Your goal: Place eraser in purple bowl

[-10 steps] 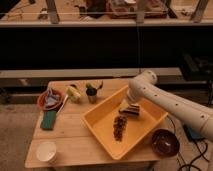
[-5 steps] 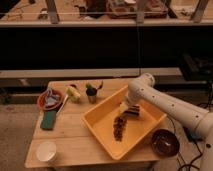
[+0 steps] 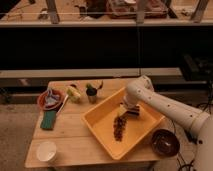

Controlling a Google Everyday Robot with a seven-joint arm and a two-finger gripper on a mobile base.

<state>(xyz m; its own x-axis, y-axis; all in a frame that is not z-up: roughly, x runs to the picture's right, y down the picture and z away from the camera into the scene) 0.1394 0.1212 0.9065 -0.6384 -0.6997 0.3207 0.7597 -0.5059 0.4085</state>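
Inside the yellow tray (image 3: 101,123), by its far right wall, the gripper (image 3: 131,109) is seen down at the eraser (image 3: 134,113). Whether it is spread or clamped cannot be told. The purple bowl (image 3: 165,142) is set beside the tray's right corner

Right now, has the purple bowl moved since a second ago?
No. The purple bowl sits where it did, just off the yellow tray's right corner at the table's front right. The gripper is down inside the tray, near its far side.

no writing, label, brand or number can be read on anything here.
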